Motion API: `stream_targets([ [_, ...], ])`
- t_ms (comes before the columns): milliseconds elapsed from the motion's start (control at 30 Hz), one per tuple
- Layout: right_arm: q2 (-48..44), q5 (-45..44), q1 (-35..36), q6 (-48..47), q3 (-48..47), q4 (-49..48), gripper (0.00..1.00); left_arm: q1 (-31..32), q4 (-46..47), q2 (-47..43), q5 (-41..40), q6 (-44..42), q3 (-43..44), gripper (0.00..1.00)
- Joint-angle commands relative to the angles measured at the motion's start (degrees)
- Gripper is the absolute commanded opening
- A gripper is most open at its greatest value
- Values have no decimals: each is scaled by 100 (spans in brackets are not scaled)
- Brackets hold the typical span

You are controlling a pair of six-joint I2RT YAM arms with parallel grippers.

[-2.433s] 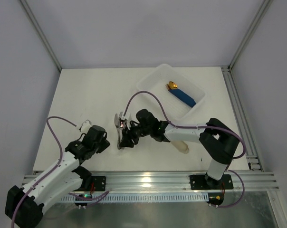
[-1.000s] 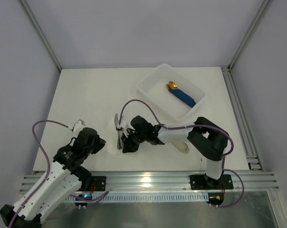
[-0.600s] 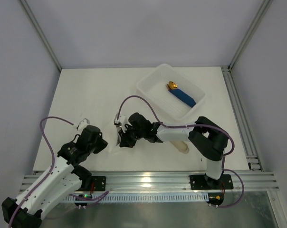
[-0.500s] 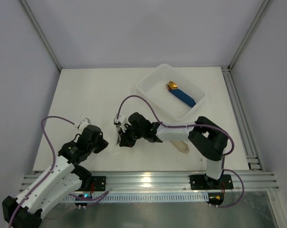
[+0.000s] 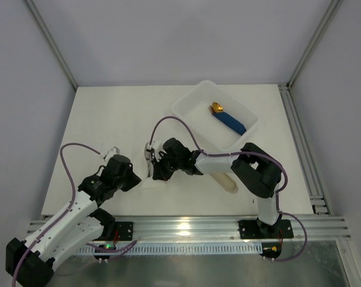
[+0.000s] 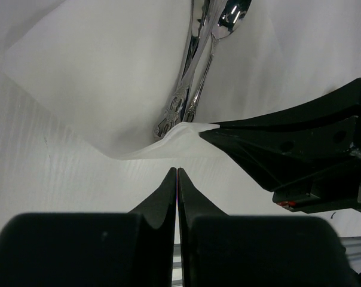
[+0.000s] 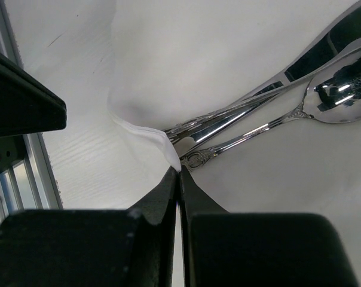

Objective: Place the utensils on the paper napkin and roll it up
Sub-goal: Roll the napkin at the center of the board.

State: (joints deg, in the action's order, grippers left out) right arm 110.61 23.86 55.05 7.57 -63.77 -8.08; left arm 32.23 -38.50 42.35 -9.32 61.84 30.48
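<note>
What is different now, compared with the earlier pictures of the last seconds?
Both grippers closed. The right gripper pinched the edge of the paper napkin beside the handles of the utensils and lifted it; the left gripper moved in beside it, shut. The utensils, the tray and the blue-handled piece stayed in place.

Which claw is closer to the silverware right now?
Right. The right claw pinches the paper napkin beside the utensils; the left claw sits to the left of the lifted fold.
</note>
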Motion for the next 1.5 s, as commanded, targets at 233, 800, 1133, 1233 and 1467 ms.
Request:
stream_targets([
  [233, 189, 31, -108, 78, -364, -177, 4, 38, 765, 414, 493, -225, -121, 0],
  [800, 418, 14, -205, 157, -444, -150, 4, 275, 1714, 1610, 370, -217, -112, 0],
  [1133, 514, 49, -222, 218, -514, -98, 8, 284, 2118, 2207, 71, -208, -192, 0],
  [1233, 514, 40, -222, 253, -523, -89, 8, 284, 2259, 2418, 18, -190, -262, 0],
  [1467, 348, -82, -231, 455, -567, 16, 16, 284, 2312, 2585, -175, -102, -367, 0],
])
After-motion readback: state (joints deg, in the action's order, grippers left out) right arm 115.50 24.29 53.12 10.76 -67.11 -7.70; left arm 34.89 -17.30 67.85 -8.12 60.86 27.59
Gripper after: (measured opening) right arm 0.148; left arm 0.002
